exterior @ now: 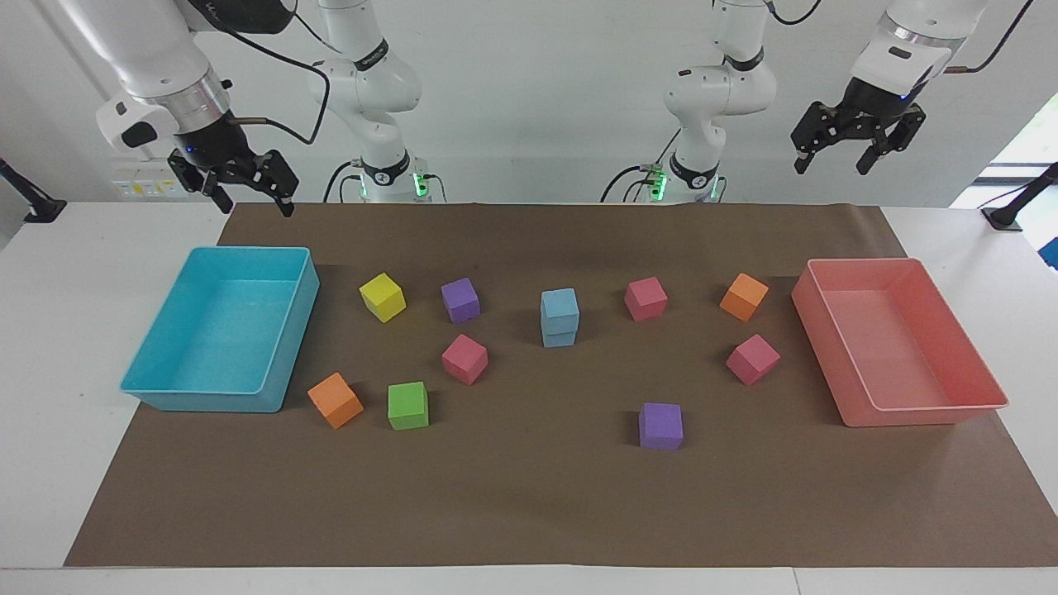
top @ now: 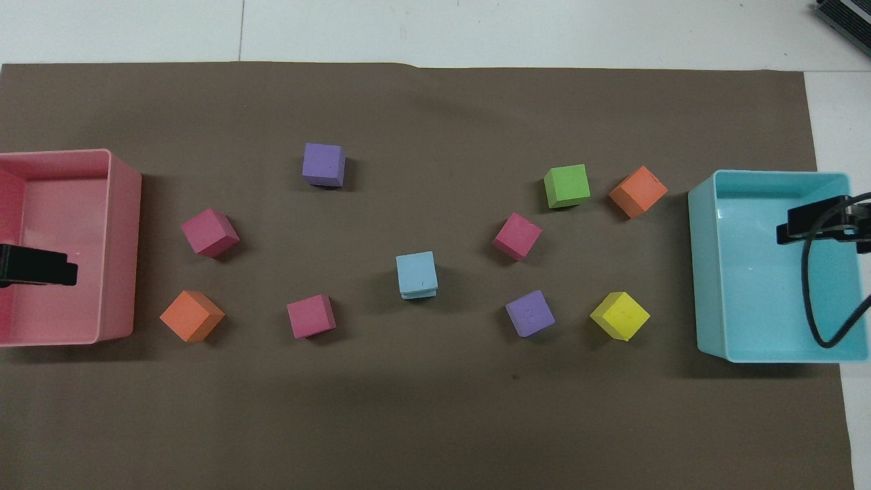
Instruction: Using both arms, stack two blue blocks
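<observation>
The two blue blocks already sit one on the other at the middle of the desk, between a purple cube and a pink cube. From overhead the top block sits nearly square on the lower one, whose edge just peeks out on the side nearer my bases. So I judge the stack made, with nothing left to fetch.

My right end effector hangs high over the desk's edge at the near end of the turquoise tray, fingers spread and empty. My left end effector hangs high near the pink tray at the other end, fingers also spread, holding nothing.

The stack lies toward the middle from both, well apart from each and far below them, about as far from one as from the other. Cubes have no long axis to mind. Any further move, I think, is only to stay clear: coming back low over the middle could knock the top block off.
</observation>
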You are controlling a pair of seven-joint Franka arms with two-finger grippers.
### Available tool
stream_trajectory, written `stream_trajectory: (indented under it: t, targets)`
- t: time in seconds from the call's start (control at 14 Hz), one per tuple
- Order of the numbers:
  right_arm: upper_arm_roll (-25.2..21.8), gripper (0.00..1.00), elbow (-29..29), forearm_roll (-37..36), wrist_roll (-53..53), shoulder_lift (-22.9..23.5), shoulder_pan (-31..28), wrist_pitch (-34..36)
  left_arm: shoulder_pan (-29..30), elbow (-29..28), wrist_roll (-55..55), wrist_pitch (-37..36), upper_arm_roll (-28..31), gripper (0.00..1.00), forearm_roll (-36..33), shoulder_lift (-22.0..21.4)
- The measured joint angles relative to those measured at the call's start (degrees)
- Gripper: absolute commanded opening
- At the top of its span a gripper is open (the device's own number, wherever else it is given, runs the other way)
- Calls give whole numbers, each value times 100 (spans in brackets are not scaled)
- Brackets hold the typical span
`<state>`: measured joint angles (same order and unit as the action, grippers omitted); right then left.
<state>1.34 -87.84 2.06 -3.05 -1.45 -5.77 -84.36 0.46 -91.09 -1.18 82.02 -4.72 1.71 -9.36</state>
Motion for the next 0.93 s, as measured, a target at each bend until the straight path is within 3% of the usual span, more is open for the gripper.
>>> stream_trajectory:
  t: [0.93]
  targets:
    - [25, 100, 245, -168, 0, 15, 16, 312, 0, 0, -1, -7, 0, 100, 7, -36]
